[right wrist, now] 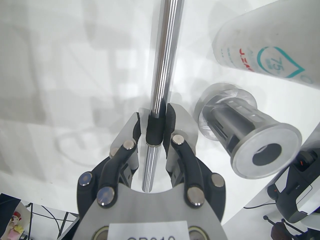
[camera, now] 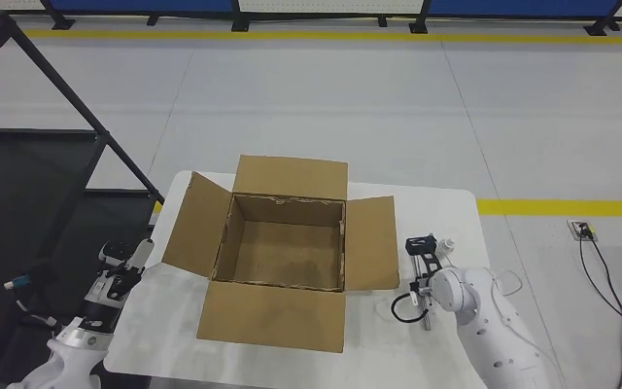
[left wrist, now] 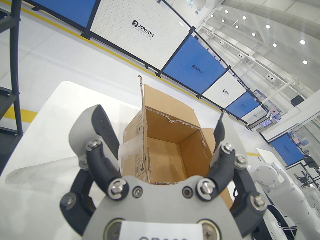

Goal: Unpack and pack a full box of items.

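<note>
An open cardboard box [camera: 282,255] stands mid-table with all its flaps folded out, and its inside looks bare. My right gripper [right wrist: 155,116] is closing on a shiny steel rod [right wrist: 168,51], at a black band just above the white table, to the right of the box [camera: 421,288]. A metal flanged spool [right wrist: 246,138] and a white bottle [right wrist: 267,51] lie beside the rod. My left gripper [left wrist: 160,116] stands open with nothing in it off the table's left edge [camera: 121,270], facing the box [left wrist: 172,146].
A small black device [camera: 420,244] sits on the right arm's wrist, right of the box. A black cable [camera: 399,309] loops near the right arm. A dark metal frame [camera: 87,146] stands at the left.
</note>
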